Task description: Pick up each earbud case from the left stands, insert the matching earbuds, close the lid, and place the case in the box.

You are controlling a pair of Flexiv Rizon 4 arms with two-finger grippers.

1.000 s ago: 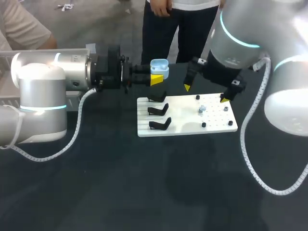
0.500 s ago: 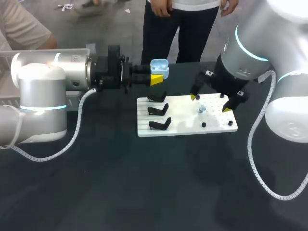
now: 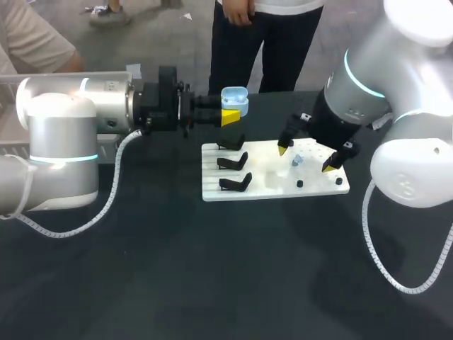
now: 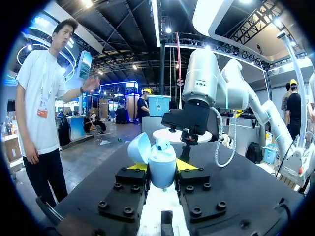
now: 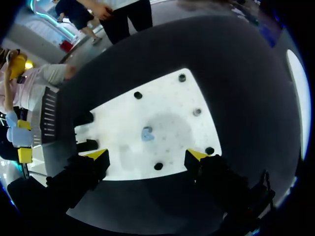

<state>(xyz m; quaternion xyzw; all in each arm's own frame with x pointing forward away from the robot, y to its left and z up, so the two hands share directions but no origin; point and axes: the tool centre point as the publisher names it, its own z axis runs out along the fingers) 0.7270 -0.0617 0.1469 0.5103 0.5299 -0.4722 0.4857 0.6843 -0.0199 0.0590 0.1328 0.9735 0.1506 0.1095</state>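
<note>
Dark matte tbl (image 3: 212, 283) w/ faint soft shadows, even light

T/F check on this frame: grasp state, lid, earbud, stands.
1. The left hand is shut on the earbud case. True.
2. The case is closed. False: its lid stands open.
3. An earbud is pinched between the right arm's fingers. False: the right hand is open, over an earbud that lies on the white board.
4. The three black stands are empty. True.
</note>
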